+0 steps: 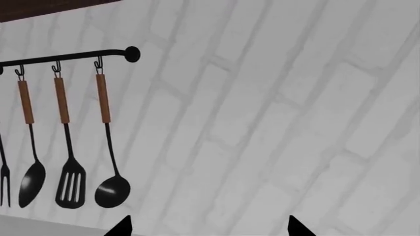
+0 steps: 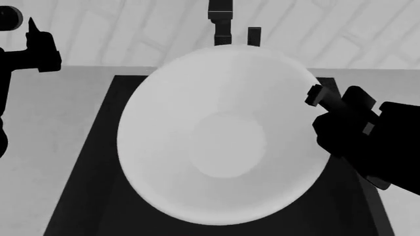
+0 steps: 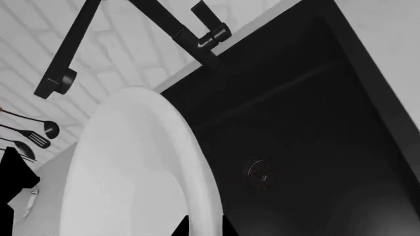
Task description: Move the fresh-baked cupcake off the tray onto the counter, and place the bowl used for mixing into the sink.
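Note:
The large white bowl [image 2: 223, 137] hangs over the black sink [image 2: 98, 162], covering most of the basin in the head view. My right gripper [image 2: 315, 96] is shut on the bowl's right rim. In the right wrist view the bowl [image 3: 131, 167] stands on edge, its rim pinched between the two dark fingertips of the right gripper [image 3: 204, 225], with the sink [image 3: 308, 128] and its round drain [image 3: 258, 172] below. My left gripper [image 2: 36, 29] is raised at the far left; the left gripper [image 1: 208, 227] is open, facing the tiled wall with nothing between its tips. The cupcake and tray are out of view.
A dark faucet [image 2: 221, 22] rises behind the sink, also the faucet [image 3: 164, 29] in the right wrist view. The light counter [image 2: 46, 113] flanks the basin. A rail [image 1: 72, 55] on the wall holds several black utensils with wooden handles, among them a ladle [image 1: 111, 189].

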